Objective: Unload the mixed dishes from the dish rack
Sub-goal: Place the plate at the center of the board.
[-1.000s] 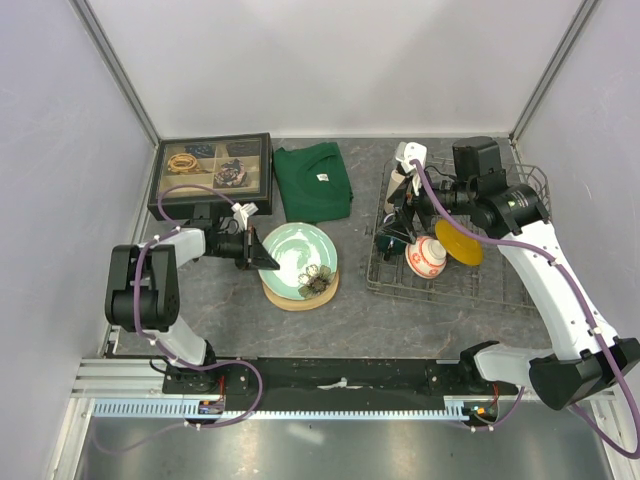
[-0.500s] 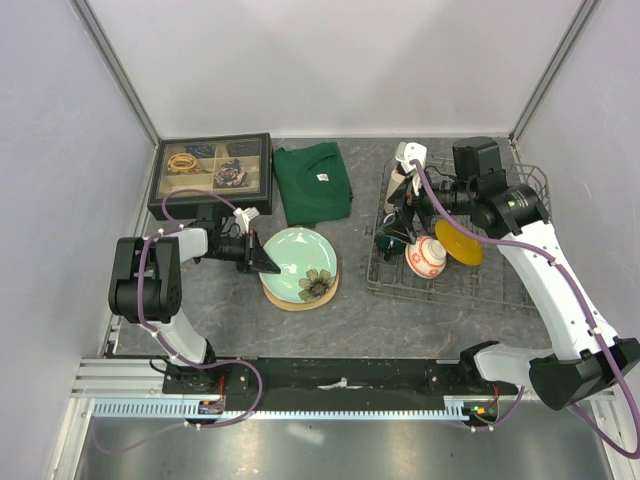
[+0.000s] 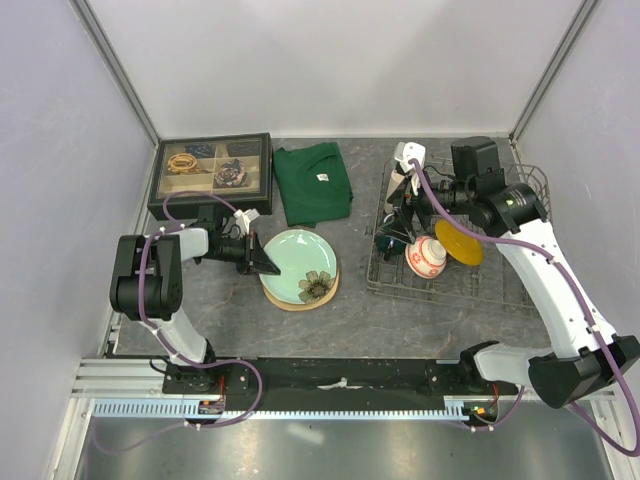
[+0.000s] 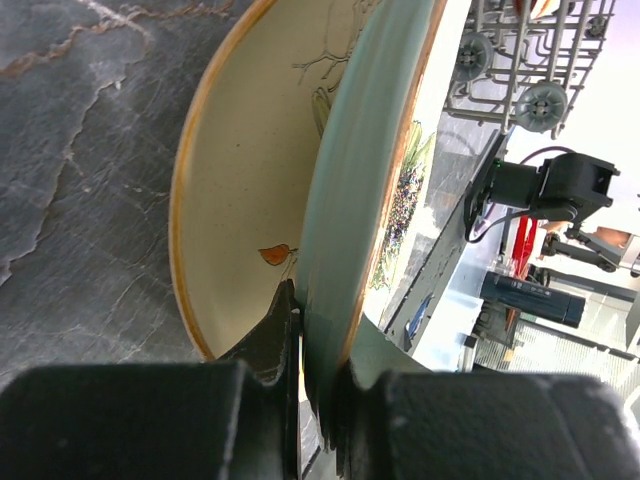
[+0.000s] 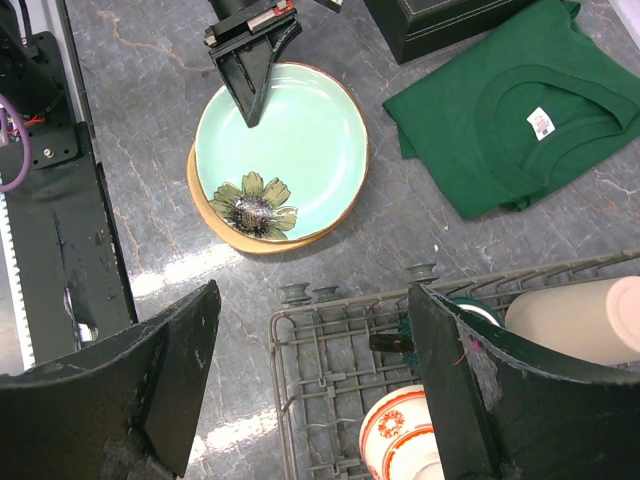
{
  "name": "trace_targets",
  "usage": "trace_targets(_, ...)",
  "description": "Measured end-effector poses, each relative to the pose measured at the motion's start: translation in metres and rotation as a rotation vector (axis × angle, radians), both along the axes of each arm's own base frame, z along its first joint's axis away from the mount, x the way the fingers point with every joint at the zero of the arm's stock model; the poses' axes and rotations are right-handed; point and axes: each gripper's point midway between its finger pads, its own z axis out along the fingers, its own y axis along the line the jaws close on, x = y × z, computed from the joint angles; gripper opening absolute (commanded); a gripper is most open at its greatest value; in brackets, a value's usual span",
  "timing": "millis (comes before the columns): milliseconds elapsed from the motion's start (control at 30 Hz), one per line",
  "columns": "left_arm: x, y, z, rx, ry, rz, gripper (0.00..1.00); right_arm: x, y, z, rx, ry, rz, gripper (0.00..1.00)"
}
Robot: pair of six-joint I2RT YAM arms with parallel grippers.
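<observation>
My left gripper (image 3: 268, 262) is shut on the left rim of the pale green floral plate (image 3: 300, 262). That plate lies on the cream plate (image 3: 290, 301) on the table. In the left wrist view one finger (image 4: 268, 335) sits between the green plate (image 4: 360, 180) and the cream plate (image 4: 250, 170). My right gripper (image 5: 312, 300) hangs open over the left end of the dish rack (image 3: 470, 285), holding nothing. In the rack are the red-and-white bowl (image 3: 427, 257), the small yellow plate (image 3: 459, 242), the dark green mug (image 5: 470, 310) and the beige tumbler (image 5: 580, 320).
A folded green cloth (image 3: 313, 182) lies at the back behind the plates. A black compartmented tray (image 3: 212, 172) stands at the back left. Grey walls close in on both sides and at the back.
The pale green plate in my left gripper has sunk a little towards the cream plate. The right arm has hardly moved.
</observation>
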Motion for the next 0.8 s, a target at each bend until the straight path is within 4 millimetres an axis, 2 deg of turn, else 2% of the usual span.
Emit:
trace_targets(233,0.0,0.0,0.0,0.001,0.011,0.006,0.23,0.001,0.0,-0.001,-0.002,0.005,0.0,0.84)
trace_targets(567,0.001,0.001,0.002,-0.002,0.008,0.011,0.43,0.001,0.0,-0.001,-0.002,0.004,0.0,0.84)
trace_targets(800,0.005,0.002,0.013,0.013,-0.048,0.016,0.5,0.001,0.0,-0.001,-0.001,0.004,0.0,0.84)
